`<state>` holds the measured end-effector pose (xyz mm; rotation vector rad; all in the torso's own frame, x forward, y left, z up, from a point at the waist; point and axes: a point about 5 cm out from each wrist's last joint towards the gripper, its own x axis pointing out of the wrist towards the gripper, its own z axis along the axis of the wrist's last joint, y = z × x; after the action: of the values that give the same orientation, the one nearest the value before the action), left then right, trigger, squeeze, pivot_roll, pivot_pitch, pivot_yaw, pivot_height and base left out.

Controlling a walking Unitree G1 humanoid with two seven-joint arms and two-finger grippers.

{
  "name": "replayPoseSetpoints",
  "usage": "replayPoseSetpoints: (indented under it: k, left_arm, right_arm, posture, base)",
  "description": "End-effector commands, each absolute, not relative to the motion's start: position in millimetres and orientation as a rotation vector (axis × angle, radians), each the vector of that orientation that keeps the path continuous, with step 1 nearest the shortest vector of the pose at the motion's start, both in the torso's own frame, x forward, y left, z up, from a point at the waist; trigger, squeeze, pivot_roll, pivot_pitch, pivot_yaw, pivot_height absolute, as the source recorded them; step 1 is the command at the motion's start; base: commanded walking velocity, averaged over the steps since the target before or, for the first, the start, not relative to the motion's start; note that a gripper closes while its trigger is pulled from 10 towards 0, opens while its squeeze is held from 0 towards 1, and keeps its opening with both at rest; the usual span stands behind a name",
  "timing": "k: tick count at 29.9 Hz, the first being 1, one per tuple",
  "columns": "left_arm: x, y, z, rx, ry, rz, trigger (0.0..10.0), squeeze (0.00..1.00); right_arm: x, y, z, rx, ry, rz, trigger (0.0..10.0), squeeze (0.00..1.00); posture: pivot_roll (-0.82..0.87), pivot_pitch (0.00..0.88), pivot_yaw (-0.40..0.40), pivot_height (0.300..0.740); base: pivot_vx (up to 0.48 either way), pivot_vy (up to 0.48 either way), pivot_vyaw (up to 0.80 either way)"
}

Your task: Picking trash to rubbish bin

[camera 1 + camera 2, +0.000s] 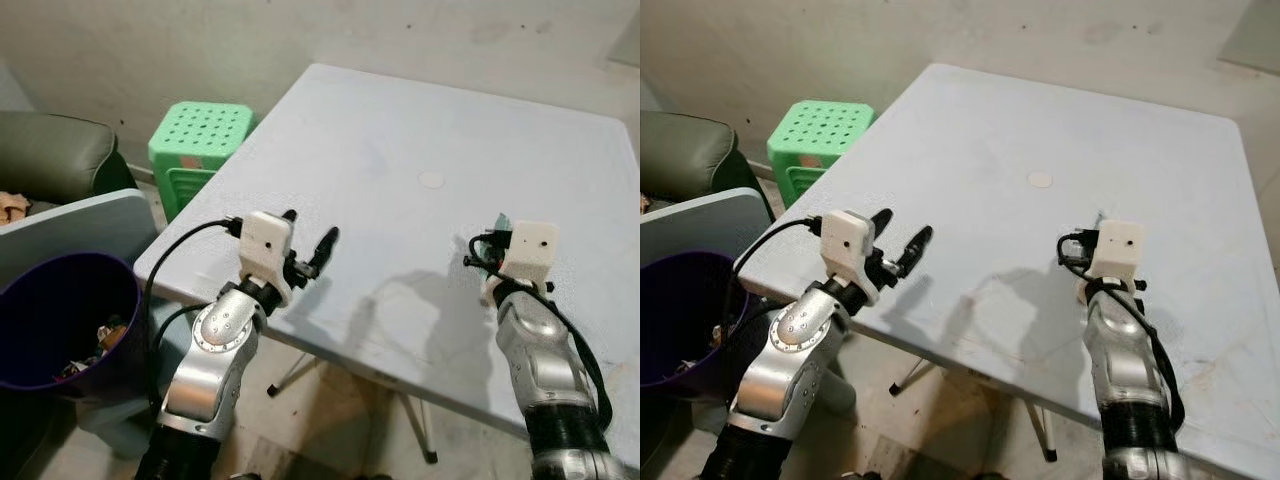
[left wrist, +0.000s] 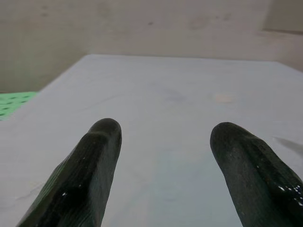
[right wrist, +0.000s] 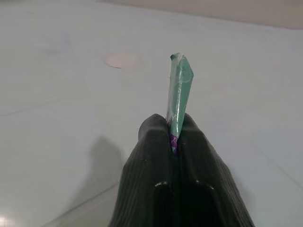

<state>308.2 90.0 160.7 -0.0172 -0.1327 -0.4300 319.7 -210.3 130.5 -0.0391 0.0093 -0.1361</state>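
A thin teal wrapper [image 3: 179, 90], with a sliver of purple at its base, is pinched edge-on between the two black fingers [image 3: 151, 161] of the right pincer [image 3: 174, 135]. The fingers are clenched tight on it and most of the wrapper stands out beyond the tips. From the head views this pincer [image 1: 497, 228] hangs over the pale grey desk [image 1: 400, 150], towards the near edge on the robot's right side, and a bit of teal shows just past the white wrist housing; whether wrapper or fingers touch the desk top cannot be told.

A small round pale mark [image 1: 431, 180] lies on the desk top beyond the right pincer, near the middle.

The left pincer [image 1: 308, 240] is released, its two black fingers [image 2: 90, 175] spread apart with nothing between them. It sits over the near left corner of the desk, pointing across the top.

Off the desk's left edge, on the floor, a dark purple rubbish bin [image 1: 40, 300] stands open with assorted scraps visible inside. A green plastic stool [image 1: 200, 135] with a perforated seat stands beyond the bin, close to the desk's left edge and near the wall. A grey-green cushioned seat [image 1: 50, 155] is at the far left. The desk's metal legs [image 1: 410, 425] show beneath the near edge
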Motion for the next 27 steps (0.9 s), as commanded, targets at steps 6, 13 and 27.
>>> replayPoseSetpoints:
  k: [6, 13, 27]
  left_arm:
    - [311.8, 93.4, 158.8, -0.041, -0.138, -0.402, 10.0, 0.00]
    - [315.6, 100.7, 156.7, -0.063, -0.140, -0.375, 10.0, 0.00]
    - [320.0, 110.3, 157.4, -0.080, -0.165, -0.348, 10.0, 0.00]
  right_arm:
    - [297.0, -199.2, 149.9, -0.013, -0.125, -0.089, 5.7, 0.00]
    - [281.1, -185.4, 157.6, 0.110, -0.219, 0.018, 10.0, 0.00]
    - [272.7, -184.2, 149.1, 0.012, -0.223, 0.018, 10.0, 0.00]
  posture:
    - [-0.06, 0.037, -0.002, 0.740]
    - [-0.06, 0.013, 0.008, 0.740]
    - [-0.06, 0.009, 0.005, 0.740]
  base:
    - [0.000, 0.000, 0.00]
    - [0.000, 0.000, 0.00]
    - [0.000, 0.000, 0.00]
